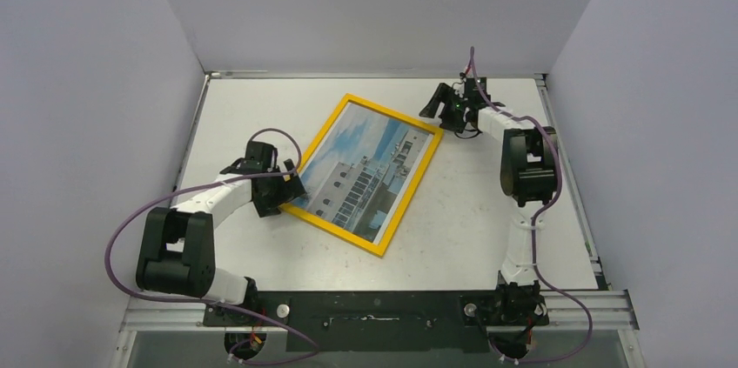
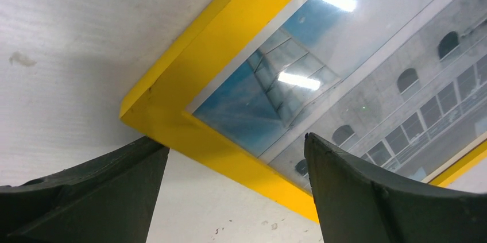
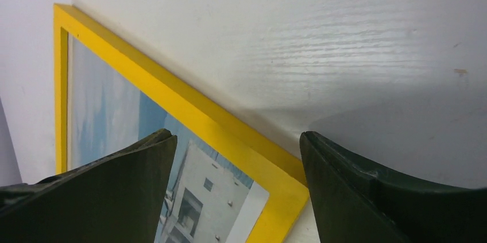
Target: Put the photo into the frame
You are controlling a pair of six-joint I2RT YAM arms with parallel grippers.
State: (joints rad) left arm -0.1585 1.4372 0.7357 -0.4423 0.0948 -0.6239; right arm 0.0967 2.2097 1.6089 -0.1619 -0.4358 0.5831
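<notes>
From above, the thin, bright yellow rectangular frame (image 1: 409,194) lies flat and slanted on the white table (image 1: 487,229). The paper photo of a white building under blue sky (image 1: 370,168) sits inside it. The left gripper (image 1: 291,187) is at its near-left corner and the right gripper (image 1: 433,107) at its far-right corner. In the left wrist view the dark fingers (image 2: 86,197) stand wide apart and hold nothing. In the right wrist view the jaws are equally wide and empty.

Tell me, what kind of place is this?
Probably a robot lab booth: white table, plain grey walls around it, left arm and right arm bolted at its near edge.
</notes>
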